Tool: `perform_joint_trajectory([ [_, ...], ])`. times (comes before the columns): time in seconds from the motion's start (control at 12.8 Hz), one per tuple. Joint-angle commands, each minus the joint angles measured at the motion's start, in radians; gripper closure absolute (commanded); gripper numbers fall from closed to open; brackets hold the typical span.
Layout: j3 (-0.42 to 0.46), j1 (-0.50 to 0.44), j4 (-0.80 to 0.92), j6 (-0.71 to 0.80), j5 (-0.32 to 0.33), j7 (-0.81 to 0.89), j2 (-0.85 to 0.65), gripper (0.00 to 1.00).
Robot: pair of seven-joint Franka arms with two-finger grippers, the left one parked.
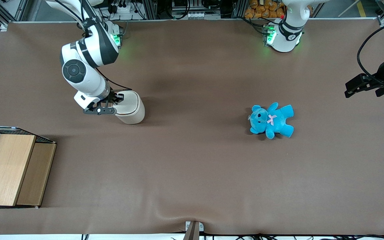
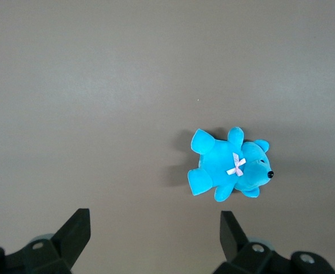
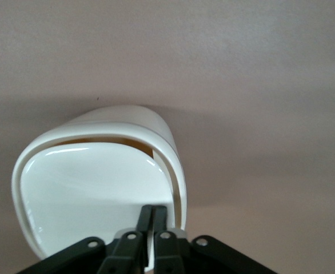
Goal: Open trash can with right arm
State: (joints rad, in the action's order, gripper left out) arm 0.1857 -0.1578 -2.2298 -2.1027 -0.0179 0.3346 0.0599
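My gripper (image 1: pixel 114 102) sits on the trash can (image 1: pixel 132 113) lid, jaws closed. Open desk (image 1: pixel 192 173) surrounds the can; I see only the teddy bear (image 1: pixel 272 120) and wooden rack (image 1: pixel 10 170), both well apart.

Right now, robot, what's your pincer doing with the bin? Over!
Pincer shut, fingertips pressing the trash can's lid at its edge. Lid tipped, a gap showing along its rim. Blue teddy bear lies well clear, toward the parked arm's end.

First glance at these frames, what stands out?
The black two-finger gripper, fingers together, presses on the flat lid of the small cream-white plastic trash can at the working arm's end of the brown table. A bright blue plush teddy bear lies alone toward the parked arm's end.
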Motion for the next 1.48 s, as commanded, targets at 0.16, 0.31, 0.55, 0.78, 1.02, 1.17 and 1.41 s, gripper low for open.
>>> perform_joint_trajectory([
  [0.16,0.009,0.018,0.243,0.265,-0.002,0.015,-0.015,0.0],
  [0.31,0.008,0.021,0.332,0.337,-0.001,0.011,-0.034,0.0],
  [0.55,0.003,0.032,0.504,0.472,0.001,-0.014,-0.04,0.0],
  [0.78,-0.029,0.03,0.636,0.575,0.015,-0.023,-0.063,0.0],
  [1.02,-0.1,0.024,0.653,0.589,0.0,-0.109,-0.101,0.0],
  [1.17,-0.123,0.026,0.653,0.589,-0.001,-0.131,-0.135,0.0],
  [1.41,-0.138,0.032,0.67,0.595,-0.004,-0.176,-0.157,0.0],
])
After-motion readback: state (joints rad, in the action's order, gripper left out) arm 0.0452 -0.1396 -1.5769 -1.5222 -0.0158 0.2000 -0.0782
